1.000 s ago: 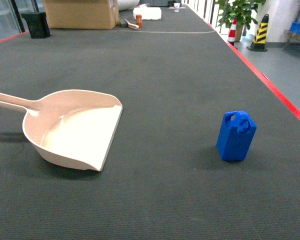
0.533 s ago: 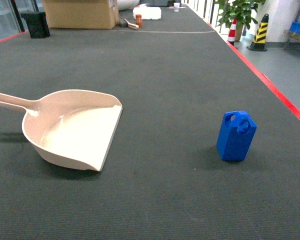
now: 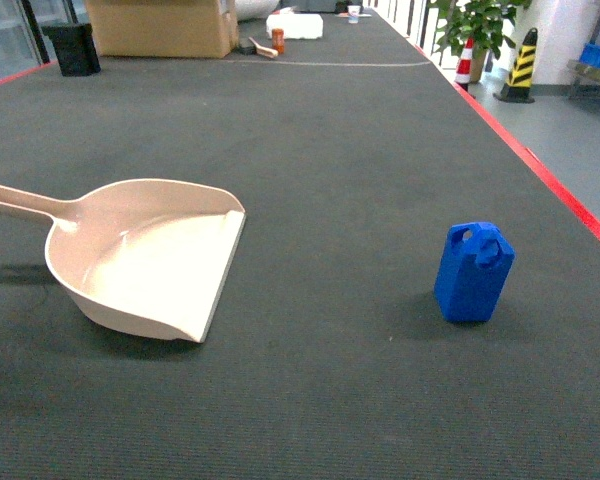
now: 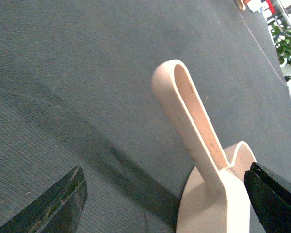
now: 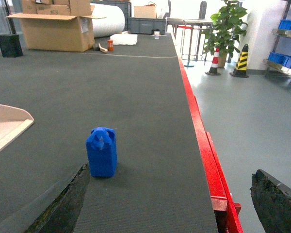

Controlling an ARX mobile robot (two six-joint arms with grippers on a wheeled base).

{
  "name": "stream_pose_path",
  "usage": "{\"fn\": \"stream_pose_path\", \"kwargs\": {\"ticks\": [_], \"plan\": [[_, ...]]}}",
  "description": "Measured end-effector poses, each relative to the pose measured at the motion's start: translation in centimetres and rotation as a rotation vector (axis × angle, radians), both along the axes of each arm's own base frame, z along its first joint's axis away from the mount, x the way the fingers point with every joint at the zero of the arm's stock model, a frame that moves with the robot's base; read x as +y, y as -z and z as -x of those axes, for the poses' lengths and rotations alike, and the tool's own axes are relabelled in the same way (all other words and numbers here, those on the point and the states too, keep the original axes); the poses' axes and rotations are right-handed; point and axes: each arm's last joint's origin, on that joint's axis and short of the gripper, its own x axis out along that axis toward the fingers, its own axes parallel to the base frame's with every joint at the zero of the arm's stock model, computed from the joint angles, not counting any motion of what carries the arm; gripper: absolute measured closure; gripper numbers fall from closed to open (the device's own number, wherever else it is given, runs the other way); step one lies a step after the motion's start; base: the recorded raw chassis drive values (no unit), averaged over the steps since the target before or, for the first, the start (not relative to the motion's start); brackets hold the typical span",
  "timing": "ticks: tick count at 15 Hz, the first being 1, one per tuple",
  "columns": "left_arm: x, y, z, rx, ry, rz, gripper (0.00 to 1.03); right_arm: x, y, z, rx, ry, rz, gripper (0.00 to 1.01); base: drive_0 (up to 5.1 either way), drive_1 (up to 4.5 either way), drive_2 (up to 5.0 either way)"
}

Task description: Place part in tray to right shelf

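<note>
From the head view, 1 part stands upright right of 1 tray, well apart, near the table's red edge. Left wrist: left gripper spread wide, tray handle ahead. Right wrist: right gripper gaping, part ahead.

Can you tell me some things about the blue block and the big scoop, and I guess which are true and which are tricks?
1. The blue part stands upright on the dark table. True.
2. The part lies inside the tray. False: it stands apart, to the tray's right, and the tray is empty.
3. The left gripper has its jaws apart short of the tray's handle, not touching it. True.
4. The right gripper holds the part. False: its jaws are open, with the part ahead of them.
5. A cardboard box sits at the table's far end. True.
</note>
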Motion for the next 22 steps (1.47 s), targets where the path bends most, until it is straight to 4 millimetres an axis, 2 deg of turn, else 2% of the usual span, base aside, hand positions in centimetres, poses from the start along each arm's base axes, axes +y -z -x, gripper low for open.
{"fn": "stream_pose_path", "kwargs": {"ticks": [4,7,8,12,13,15,19,21,22], "plan": [[-1.3,0.4,-3.9,-0.026,0.068,0.061,0.05,0.0,0.0,0.0,0.000,0.000,0.000,0.03,0.0,0.00,0.0],[-1.4,1.3,-6.2,-0.060,0.086,0.114,0.05,0.0,0.0,0.0,0.000,0.000,0.000,0.03,0.0,0.00,0.0],[-1.2,1.4,-6.8,-0.069,0.086,0.133,0.10,0.0,0.0,0.0,0.000,0.000,0.000,0.03,0.0,0.00,0.0],[-1.0,2.7,-8.2,-0.095,0.099,0.207,0.59,0.0,0.0,0.0,0.000,0.000,0.000,0.03,0.0,0.00,0.0],[-1.0,2.9,-8.2,-0.089,0.091,0.231,0.70,0.0,0.0,0.0,0.000,0.000,0.000,0.03,0.0,0.00,0.0],[-1.1,2.1,-8.3,-0.136,0.088,0.297,0.82,0.0,0.0,0.0,0.000,0.000,0.000,0.03,0.0,0.00,0.0],[-2.1,-0.1,-6.2,-0.200,0.120,0.303,0.84,0.0,0.0,0.0,0.000,0.000,0.000,0.03,0.0,0.00,0.0],[-3.0,-2.4,-4.5,-0.273,0.144,0.310,0.84,0.0,0.0,0.0,0.000,0.000,0.000,0.03,0.0,0.00,0.0],[-4.1,-4.0,-3.6,-0.326,0.168,0.322,0.84,0.0,0.0,0.0,0.000,0.000,0.000,0.03,0.0,0.00,0.0]]}}
